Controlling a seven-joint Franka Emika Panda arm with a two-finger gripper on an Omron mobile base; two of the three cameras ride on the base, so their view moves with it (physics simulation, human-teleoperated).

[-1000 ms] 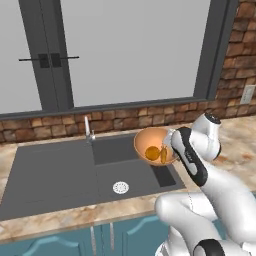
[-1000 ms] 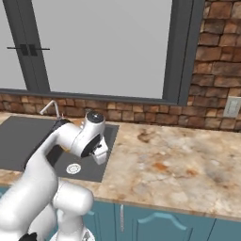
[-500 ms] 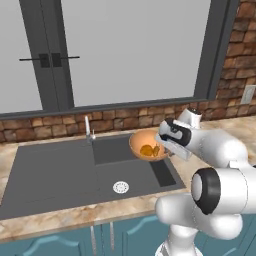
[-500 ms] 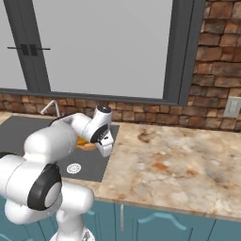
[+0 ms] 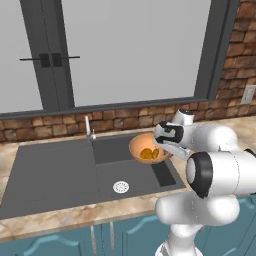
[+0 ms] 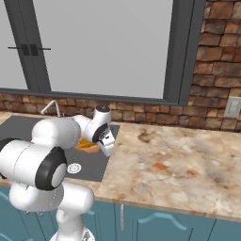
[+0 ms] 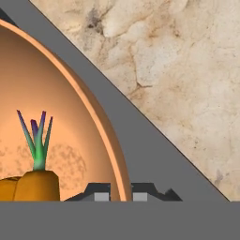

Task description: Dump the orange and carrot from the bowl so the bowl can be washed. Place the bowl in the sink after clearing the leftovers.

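Note:
The orange-tan bowl hangs over the right part of the dark grey sink, roughly level. Small orange shapes lie in its bottom; the orange is hard to tell apart from the carrot there. In the hand view the carrot rests inside the bowl, its green top pointing up the picture. My gripper is shut on the bowl's right rim, one fingertip inside and one outside. From the right base view the gripper hides most of the bowl.
A round silver drain lies in the basin below the bowl, and a small faucet stands at the sink's back edge. A marbled counter stretches to the right of the sink. Brick wall and a window rise behind.
My arm's links have swung round to the right and folded higher. The bowl has stayed over the sink's right part, held by its rim.

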